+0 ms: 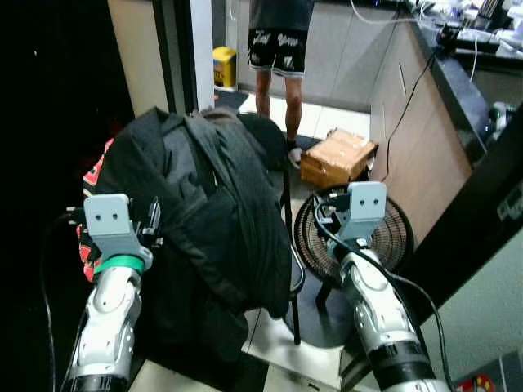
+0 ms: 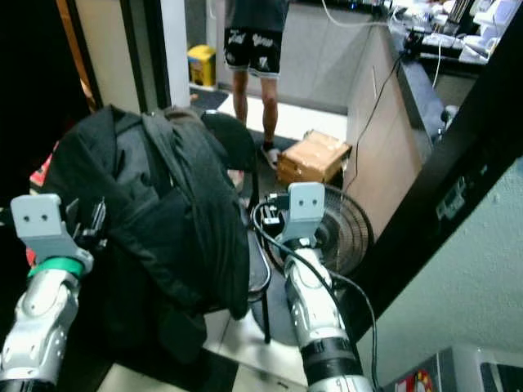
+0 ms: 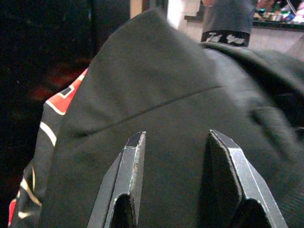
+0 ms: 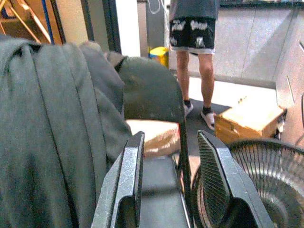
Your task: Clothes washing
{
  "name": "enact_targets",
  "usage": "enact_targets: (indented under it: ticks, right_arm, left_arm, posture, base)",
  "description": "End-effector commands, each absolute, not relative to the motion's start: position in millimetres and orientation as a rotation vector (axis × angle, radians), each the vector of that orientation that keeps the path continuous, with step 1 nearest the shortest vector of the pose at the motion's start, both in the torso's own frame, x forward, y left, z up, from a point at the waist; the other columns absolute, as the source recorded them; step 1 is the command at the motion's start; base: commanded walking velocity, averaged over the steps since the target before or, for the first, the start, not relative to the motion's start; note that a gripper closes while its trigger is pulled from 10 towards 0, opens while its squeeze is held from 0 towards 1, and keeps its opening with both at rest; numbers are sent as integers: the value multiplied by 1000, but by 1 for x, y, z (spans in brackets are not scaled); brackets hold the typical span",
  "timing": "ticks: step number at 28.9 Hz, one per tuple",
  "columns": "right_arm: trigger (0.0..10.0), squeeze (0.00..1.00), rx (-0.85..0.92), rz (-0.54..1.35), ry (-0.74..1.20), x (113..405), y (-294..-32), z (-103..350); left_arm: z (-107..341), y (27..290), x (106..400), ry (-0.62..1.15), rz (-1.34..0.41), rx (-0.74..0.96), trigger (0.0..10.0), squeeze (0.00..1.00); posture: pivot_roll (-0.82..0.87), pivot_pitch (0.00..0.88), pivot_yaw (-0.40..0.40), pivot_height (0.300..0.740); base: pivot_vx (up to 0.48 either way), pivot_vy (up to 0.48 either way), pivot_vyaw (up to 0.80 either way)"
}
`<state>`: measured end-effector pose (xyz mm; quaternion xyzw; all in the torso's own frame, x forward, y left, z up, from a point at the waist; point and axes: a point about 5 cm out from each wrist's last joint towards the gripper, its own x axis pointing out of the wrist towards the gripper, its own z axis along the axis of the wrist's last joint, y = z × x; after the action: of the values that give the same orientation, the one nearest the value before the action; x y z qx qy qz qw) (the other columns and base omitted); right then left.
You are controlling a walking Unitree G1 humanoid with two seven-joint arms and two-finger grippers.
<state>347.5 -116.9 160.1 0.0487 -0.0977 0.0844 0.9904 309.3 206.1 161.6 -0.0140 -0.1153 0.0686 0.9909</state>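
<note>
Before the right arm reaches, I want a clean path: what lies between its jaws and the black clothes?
The chair's seat and backrest, seen in the right wrist view; black clothes beside them.

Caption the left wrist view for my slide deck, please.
Left gripper, jaws open, poised against a black fabric jacket draped over a red patterned garment.

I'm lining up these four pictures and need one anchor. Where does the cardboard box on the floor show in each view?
Left eye view: cardboard box right of centre, behind the fan.
Right eye view: just right of centre, upper middle.
Left wrist view: not in it.
Right wrist view: right side, above the fan's grille.
Shared landmark: the person's black shorts.
</note>
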Motion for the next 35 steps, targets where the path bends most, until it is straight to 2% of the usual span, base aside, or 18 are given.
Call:
enact_targets:
  ticks: [1, 18, 35]
  right_arm:
    - [10000, 0, 114, 170, -188, 348, -115, 158]
    - [10000, 0, 104, 166, -199, 350, -116, 161]
    - [10000, 0, 81, 188, -160, 359, -108, 159]
  left_arm:
    - [156, 208, 309, -208, 147, -34, 10000, 0]
    - [156, 206, 309, -207, 145, -36, 10000, 0]
    - [153, 207, 309, -202, 140, -16, 10000, 0]
  posture:
    - [125, 0, 13, 740]
    - [124, 0, 18, 740]
    - [123, 0, 25, 740]
  base:
    - [375, 0, 0]
    - [373, 0, 0]
    - [0, 0, 0]
